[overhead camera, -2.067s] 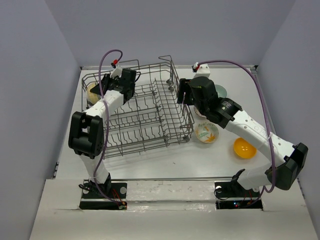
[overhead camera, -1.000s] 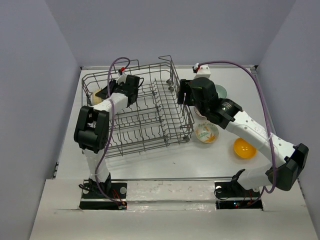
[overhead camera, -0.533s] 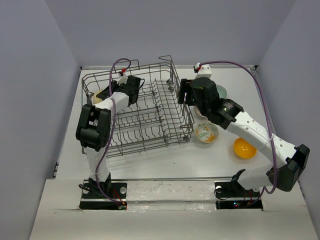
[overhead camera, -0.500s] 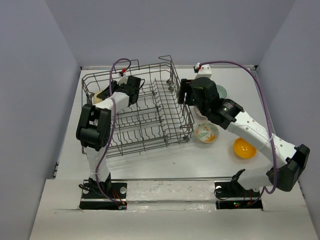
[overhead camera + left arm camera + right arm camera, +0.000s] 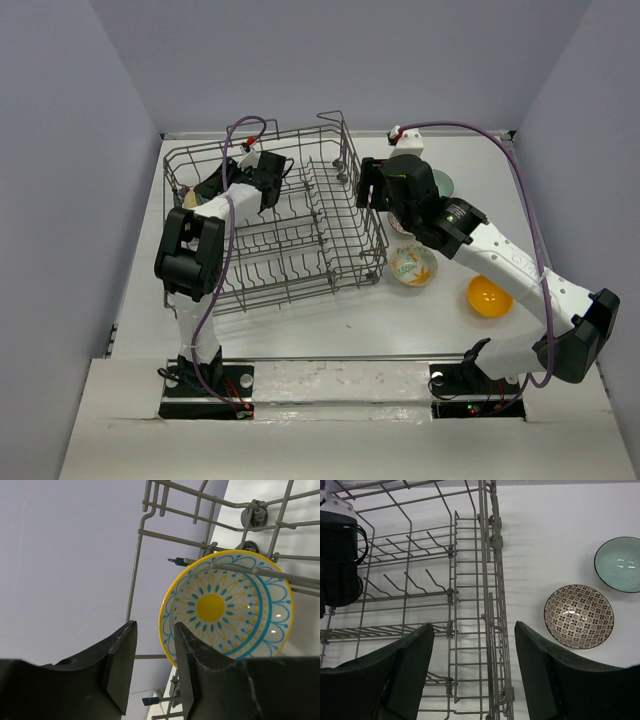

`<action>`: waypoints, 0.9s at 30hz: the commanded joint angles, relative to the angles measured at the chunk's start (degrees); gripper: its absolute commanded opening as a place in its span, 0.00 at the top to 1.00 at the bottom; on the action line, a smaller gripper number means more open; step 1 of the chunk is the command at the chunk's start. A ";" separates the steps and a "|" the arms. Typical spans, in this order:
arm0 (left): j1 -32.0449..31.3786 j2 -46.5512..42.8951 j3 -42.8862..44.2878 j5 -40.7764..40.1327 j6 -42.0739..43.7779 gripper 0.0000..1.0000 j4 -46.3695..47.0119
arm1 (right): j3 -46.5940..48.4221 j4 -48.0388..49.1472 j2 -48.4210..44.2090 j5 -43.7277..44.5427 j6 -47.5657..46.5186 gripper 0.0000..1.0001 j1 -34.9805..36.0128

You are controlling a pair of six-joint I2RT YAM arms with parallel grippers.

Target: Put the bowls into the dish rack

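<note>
White table (image 5: pixel 330 322); wire rack (image 5: pixel 292 262), seemingly steel

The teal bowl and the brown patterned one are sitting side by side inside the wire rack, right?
Not inside it. The teal bowl and the brown bowl do sit side by side, but on the table, outside the rack. The right wrist view shows this.

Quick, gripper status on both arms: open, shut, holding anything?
Left gripper: open, just letting go of the yellow floral bowl in the dish rack; its edge is still between the fingers.
Right gripper: open, empty, above the rack.
</note>
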 commanded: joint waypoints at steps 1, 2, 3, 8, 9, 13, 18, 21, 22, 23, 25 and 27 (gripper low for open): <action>-0.25 -2.67 2.16 -2.91 -1.00 0.50 -0.42 | 0.06 3.17 -1.93 1.44 0.19 0.28 0.55; -0.34 -2.93 2.25 -2.91 -1.00 0.50 -0.51 | 0.06 3.17 -1.93 1.44 0.19 0.28 0.55; -0.25 -3.11 2.25 -3.17 -1.00 0.50 -0.68 | 0.06 3.17 -1.93 1.44 0.11 0.28 0.55; -0.25 -4.60 3.74 -3.70 -2.49 0.49 -3.22 | 0.24 3.08 -1.93 1.35 -0.07 0.28 0.55; -0.25 -4.69 4.53 -3.70 -3.02 0.49 -4.02 | 0.24 3.08 -1.84 1.35 0.02 0.28 0.55; -0.51 -6.18 8.38 -3.71 -8.54 0.44 -11.02 | 0.32 3.08 -2.02 1.35 0.02 0.28 0.55; -1.48 -7.85 15.34 1.30 -19.98 0.41 -22.12 | 1.03 3.17 -2.02 0.91 -0.07 0.28 0.55; -2.44 -10.05 18.15 4.89 -25.34 0.39 -25.37 | 1.64 3.08 -2.28 1.09 -0.07 0.28 0.55; -2.71 -10.84 18.85 6.39 -26.22 0.39 -25.90 | 1.73 3.08 -2.45 1.09 -0.07 0.29 0.55; -2.88 -11.80 19.56 7.88 -27.53 0.39 -26.00 | 1.99 2.99 -2.46 1.09 -0.07 0.29 0.55; -3.50 -16.36 19.74 13.94 -28.59 0.39 -25.21 | 2.61 2.91 -2.81 1.70 -0.24 0.29 0.55; -3.85 -19.01 19.57 19.03 -29.39 0.38 -23.72 | 2.96 2.91 -3.16 3.19 -0.51 0.28 0.55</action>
